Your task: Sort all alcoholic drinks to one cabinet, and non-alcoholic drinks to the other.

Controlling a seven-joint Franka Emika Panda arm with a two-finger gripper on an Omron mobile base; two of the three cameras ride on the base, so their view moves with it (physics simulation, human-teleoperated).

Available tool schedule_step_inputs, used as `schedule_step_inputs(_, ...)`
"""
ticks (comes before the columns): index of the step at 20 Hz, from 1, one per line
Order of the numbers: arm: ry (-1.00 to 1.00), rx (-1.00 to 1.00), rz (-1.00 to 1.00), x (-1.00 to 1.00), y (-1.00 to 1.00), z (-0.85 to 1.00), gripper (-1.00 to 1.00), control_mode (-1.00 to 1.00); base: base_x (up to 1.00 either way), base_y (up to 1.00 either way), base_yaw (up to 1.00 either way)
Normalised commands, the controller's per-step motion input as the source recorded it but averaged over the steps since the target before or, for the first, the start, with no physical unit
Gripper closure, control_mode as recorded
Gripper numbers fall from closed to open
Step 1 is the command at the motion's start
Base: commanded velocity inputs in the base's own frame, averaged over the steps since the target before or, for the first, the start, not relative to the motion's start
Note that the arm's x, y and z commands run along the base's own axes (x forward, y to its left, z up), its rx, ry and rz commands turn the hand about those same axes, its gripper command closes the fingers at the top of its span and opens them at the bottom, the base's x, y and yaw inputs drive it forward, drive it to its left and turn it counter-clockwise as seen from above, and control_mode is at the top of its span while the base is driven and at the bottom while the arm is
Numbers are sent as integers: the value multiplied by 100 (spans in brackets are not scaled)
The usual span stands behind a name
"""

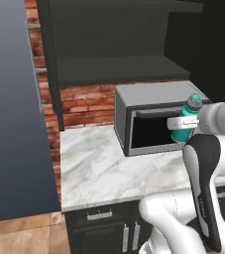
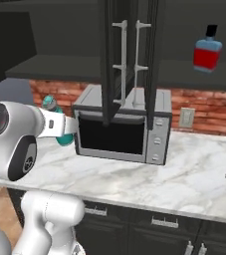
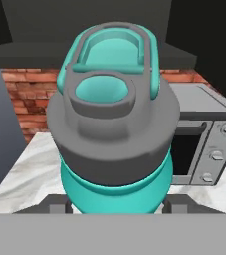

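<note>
Between the fingers of the gripper (image 1: 182,125), the teal bottle (image 1: 187,119) is clamped upright, clear of the counter (image 1: 99,166). Above the hand sits the cabinet shelf (image 1: 119,69); lift straight, keep the bottle vertical, clear the microwave (image 1: 148,111) alongside.

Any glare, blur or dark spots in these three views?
Left base view: open cabinet interior dark grey, shelf still clear. Right base view: blue bottle reads clearly against black; no glare on the marble counter. Hand view: teal bottle looms large, sharp, flatly lit.
</note>
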Motion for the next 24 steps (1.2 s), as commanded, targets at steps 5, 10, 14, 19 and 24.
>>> schedule_step_inputs(5, 0, 0, 0, 0, 0, 0, 100, 100, 56, 13, 0)
schedule_step_inputs(10, 0, 0, 0, 0, 0, 0, 100, 100, 32, 21, 0)
schedule_step_inputs(14, 0, 0, 0, 0, 0, 0, 100, 100, 15, 25, 0)
schedule_step_inputs(19, 0, 0, 0, 0, 0, 0, 100, 100, 4, 21, 0)
schedule_step_inputs(24, 0, 0, 0, 0, 0, 0, 100, 100, 0, 16, 0)
